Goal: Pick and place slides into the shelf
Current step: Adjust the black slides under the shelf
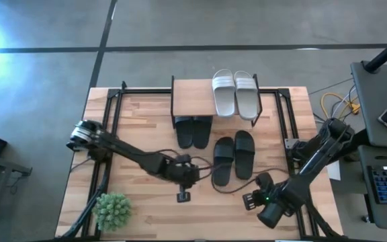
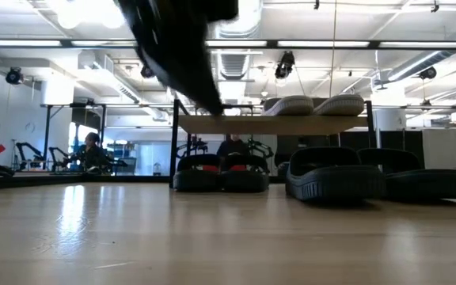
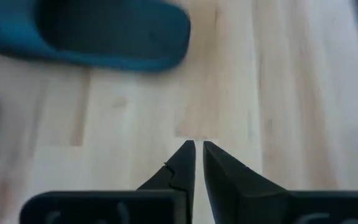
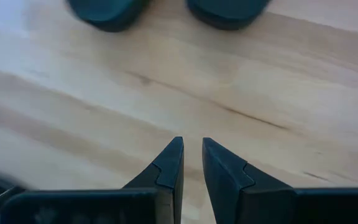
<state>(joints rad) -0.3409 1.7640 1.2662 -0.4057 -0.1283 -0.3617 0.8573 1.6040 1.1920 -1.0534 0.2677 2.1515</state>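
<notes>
The left gripper point(image 1: 183, 195) hangs over the bare wood of the table point(image 1: 146, 128), near the front middle. Its two fingers point(image 3: 185, 163) are almost touching, with only a thin gap between them, and they hold nothing. Just ahead of it and a little to one side lies a black pair of slides point(image 1: 234, 156) flat on the table. In the left wrist view, one dark slide point(image 3: 104, 31) shows past the fingertips, apart from them.

The right gripper point(image 1: 250, 199) is on the other side of that same black pair, near the front of the table. Its fingers point(image 4: 169, 163) are close together too, with a small gap, and they are empty. In the right wrist view, the rounded ends of two dark slides point(image 4: 107, 11) sit well ahead of the tips.

The shelf point(image 1: 192, 97) stands farther back, past both grippers. A light grey pair of slides point(image 1: 235, 93) rests on its wooden top board, toward the right gripper's side. Another black pair point(image 1: 193, 131) sits on the low tier under the board, sticking out at the front. In the low view it looks like they are side by side, but that part is dark and hard to see.

A green plant point(image 1: 111, 210) stands at the front corner, beside the left arm.
</notes>
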